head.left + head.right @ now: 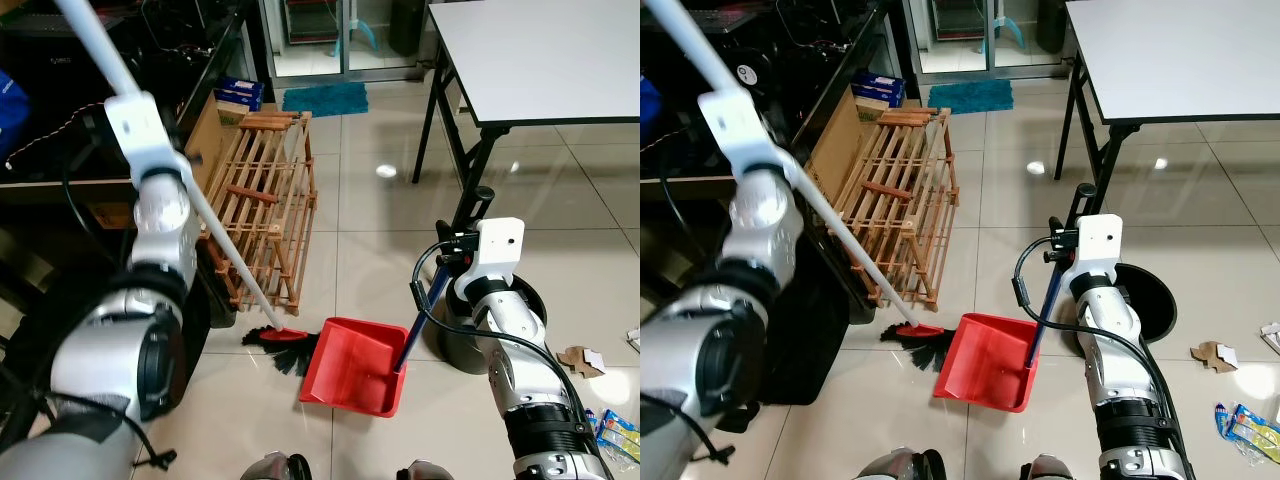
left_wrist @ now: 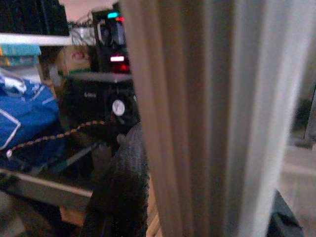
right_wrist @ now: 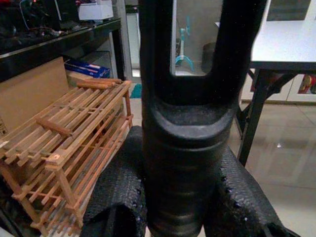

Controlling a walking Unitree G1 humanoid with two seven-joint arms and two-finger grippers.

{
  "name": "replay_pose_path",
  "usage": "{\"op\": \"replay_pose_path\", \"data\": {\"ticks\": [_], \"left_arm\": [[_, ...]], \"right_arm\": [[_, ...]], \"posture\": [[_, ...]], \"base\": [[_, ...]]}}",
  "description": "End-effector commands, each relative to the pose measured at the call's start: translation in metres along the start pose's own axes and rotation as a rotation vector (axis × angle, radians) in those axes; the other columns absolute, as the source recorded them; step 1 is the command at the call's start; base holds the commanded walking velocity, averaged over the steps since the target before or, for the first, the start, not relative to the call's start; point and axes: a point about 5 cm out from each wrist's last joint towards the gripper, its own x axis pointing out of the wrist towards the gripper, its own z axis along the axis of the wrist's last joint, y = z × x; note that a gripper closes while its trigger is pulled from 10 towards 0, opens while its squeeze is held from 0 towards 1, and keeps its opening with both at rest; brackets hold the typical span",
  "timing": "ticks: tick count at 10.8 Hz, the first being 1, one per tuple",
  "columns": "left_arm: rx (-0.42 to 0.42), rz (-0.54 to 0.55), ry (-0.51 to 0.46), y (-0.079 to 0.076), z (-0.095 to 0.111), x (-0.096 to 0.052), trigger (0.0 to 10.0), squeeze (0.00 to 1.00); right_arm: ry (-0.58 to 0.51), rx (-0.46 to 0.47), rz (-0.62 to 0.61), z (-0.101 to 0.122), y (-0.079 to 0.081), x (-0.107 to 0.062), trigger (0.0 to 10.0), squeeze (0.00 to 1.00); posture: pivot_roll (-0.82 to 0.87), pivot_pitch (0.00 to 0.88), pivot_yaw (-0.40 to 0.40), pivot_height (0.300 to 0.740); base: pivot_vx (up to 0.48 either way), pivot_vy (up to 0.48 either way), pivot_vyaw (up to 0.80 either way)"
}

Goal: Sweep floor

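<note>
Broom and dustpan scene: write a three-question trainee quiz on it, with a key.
1. True or false: the broom bristles rest on the floor beside the red dustpan.
2. Which end effector holds the dustpan handle? A) left B) right C) neither
3. Fill in: litter lies on the tiles at the robot's ____ side.

Key: 1 true. 2 B, the right end effector is clamped on the black grip; the left end effector holds the white broom pole. 3 right.
</note>
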Motion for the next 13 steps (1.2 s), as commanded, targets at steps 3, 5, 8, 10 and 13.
{"op": "replay_pose_path", "data": {"ticks": [3,5,8,10,13], "left_arm": [[0.023,-0.017,0.101,0.008,-0.027,-0.012,10.0,0.00],[0.037,-0.019,0.139,0.011,-0.038,-0.018,10.0,0.00],[0.050,-0.036,0.202,0.017,-0.053,-0.026,10.0,0.00],[0.058,-0.048,0.244,0.020,-0.063,-0.031,10.0,0.00],[0.056,-0.059,0.263,0.022,-0.068,-0.035,7.9,0.00]], "right_arm": [[-0.032,0.014,0.011,0.007,0.002,0.000,10.0,0.00],[-0.031,0.014,0.012,0.007,0.003,0.001,10.0,0.00],[-0.032,0.015,0.012,0.008,0.003,0.001,10.0,0.00],[-0.032,0.016,0.012,0.008,0.004,0.001,10.0,0.00],[-0.032,0.016,0.014,0.008,0.004,0.002,10.0,0.00]], "posture": [[-0.24,0.112,0.109,0.740],[-0.23,0.113,0.108,0.740],[-0.23,0.113,0.109,0.740],[-0.23,0.111,0.110,0.740],[-0.23,0.110,0.110,0.740]], "base": [[0.000,0.000,0.00],[0.000,0.000,0.00],[0.000,0.000,0.00],[0.000,0.000,0.00],[0.000,0.000,0.00]]}}
